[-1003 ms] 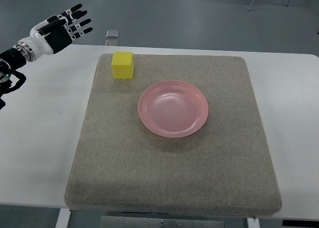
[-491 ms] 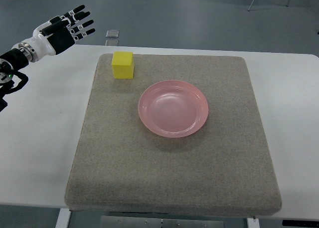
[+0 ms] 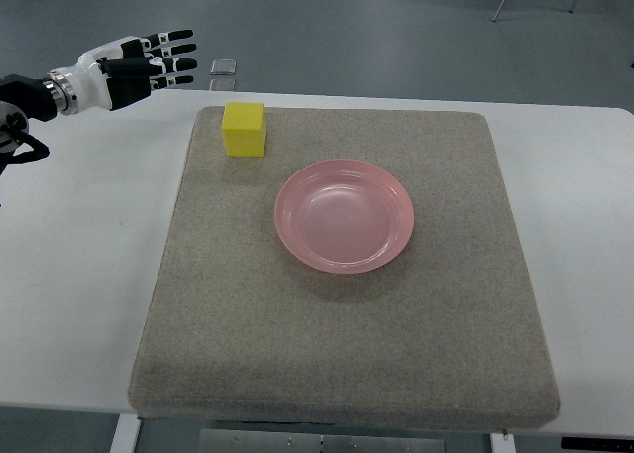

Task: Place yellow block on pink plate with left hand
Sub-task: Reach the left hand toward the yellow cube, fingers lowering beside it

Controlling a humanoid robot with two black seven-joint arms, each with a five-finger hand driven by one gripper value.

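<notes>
A yellow block (image 3: 244, 129) sits on the grey mat (image 3: 347, 314) near its far left corner. A pink plate (image 3: 344, 215) lies empty at the mat's middle, to the right of the block and nearer. My left hand (image 3: 158, 63) is at the far left, above the table's back edge, its fingers spread and holding nothing. It is to the left of the block and a little beyond it, apart from it. My right arm does not show.
The mat lies on a white table (image 3: 89, 255). A small grey object (image 3: 224, 67) lies on the floor just beyond the table's back edge.
My left hand has moved to the right toward the block and turned so its fingers point more level to the right. The block and the plate have not moved.
</notes>
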